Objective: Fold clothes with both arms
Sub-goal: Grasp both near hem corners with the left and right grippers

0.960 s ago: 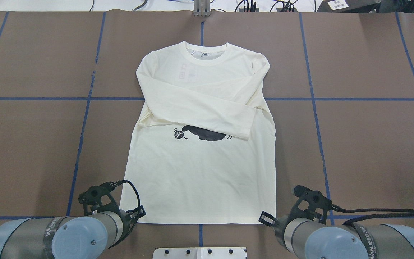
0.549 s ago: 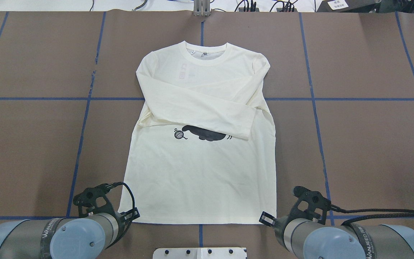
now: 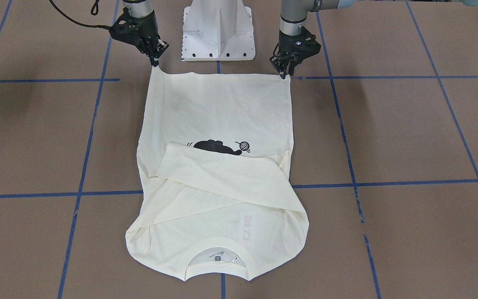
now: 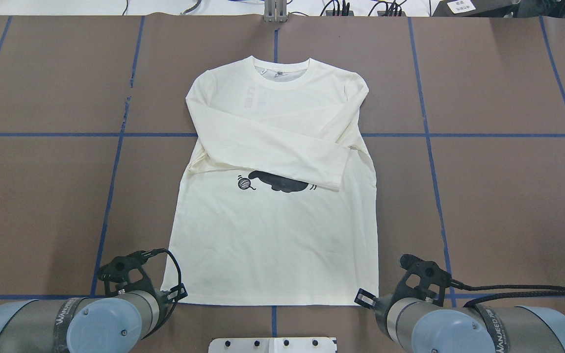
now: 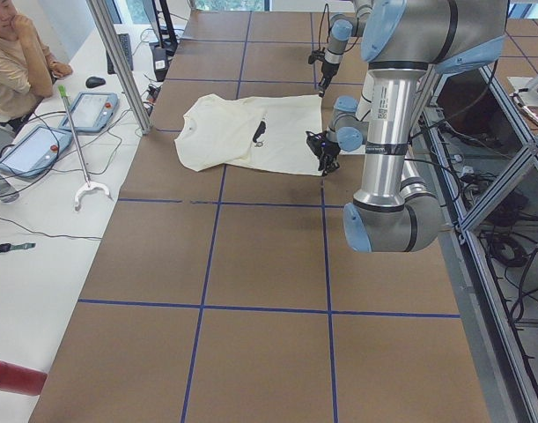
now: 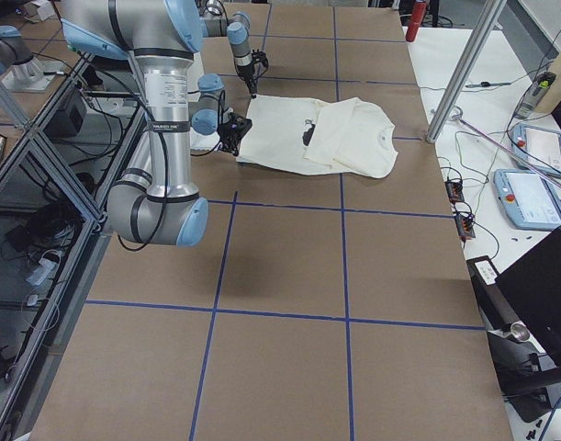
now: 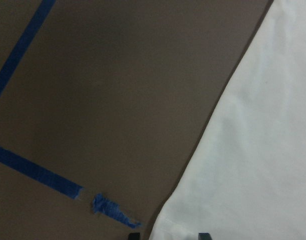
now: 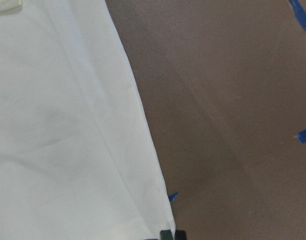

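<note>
Subject: cream long-sleeved T-shirt [image 4: 272,235], flat and face up on the brown paper-covered worktop [image 4: 498,196] with its blue tape grid. The ribbed neck is at the side far from the robot. The hem is at the near side, just in front of the white pedestal base [image 3: 218,29]. Both sleeves are folded across the chest, one over the other. The upper sleeve hides the top of the black cat print [image 4: 278,182]; only its lower part and the yarn ball [image 4: 244,183] show. Faint marks show through the chest fabric and are not legible.

The right end effector [image 3: 154,61] is at the hem corner on its side. In the right wrist view the two black fingertips [image 8: 166,234] are pressed nearly together on the fabric corner, mostly cut off by the bottom edge. In the front-facing view that corner rises to a small peak at the tips, which reads as a pinch on the hem.

The left end effector [image 3: 284,71] is at the other hem corner. In the left wrist view only the ends of its fingertips [image 7: 134,235] show. They are spread apart with the fabric corner between them, and nothing is gripped.

In the overhead view the left arm [image 4: 66,323] and right arm [image 4: 483,328] hide both sets of tips. In the side views the fingers are too small to judge. A seated person [image 5: 13,62] is partly cut off.
</note>
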`<state>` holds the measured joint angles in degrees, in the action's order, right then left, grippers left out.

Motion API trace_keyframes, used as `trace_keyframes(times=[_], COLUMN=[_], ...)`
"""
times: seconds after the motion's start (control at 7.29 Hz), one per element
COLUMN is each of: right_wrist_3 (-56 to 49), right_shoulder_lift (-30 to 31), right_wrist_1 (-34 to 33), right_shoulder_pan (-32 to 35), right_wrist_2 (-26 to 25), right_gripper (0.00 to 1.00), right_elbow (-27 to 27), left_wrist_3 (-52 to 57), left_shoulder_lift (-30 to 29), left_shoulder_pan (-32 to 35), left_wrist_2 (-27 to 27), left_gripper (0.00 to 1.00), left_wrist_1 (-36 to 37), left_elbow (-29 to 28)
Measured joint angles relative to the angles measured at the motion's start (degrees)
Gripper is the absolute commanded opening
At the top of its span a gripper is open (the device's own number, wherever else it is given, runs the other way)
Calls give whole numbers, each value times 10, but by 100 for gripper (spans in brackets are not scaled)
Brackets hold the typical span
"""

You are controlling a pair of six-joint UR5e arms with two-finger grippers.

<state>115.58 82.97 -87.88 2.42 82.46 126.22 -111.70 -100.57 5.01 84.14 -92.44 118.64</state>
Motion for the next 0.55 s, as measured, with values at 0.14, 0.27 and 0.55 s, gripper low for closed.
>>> trace_keyframes(times=[0.14,0.27,0.55], right_wrist_3=[0,0,0], right_shoulder_lift=[0,0,3], right_wrist_1=[0,0,1], right_shoulder_pan=[0,0,2], right_wrist_2=[0,1,1], right_gripper=[0,0,0], right_elbow=[0,0,7], left_wrist_3=[0,0,0], left_shoulder_lift=[2,5,7], left_shoulder_pan=[0,0,0], left_wrist_2=[0,1,5], left_gripper=[0,0,0], left_wrist_1=[0,0,0], left_elbow=[1,7,51])
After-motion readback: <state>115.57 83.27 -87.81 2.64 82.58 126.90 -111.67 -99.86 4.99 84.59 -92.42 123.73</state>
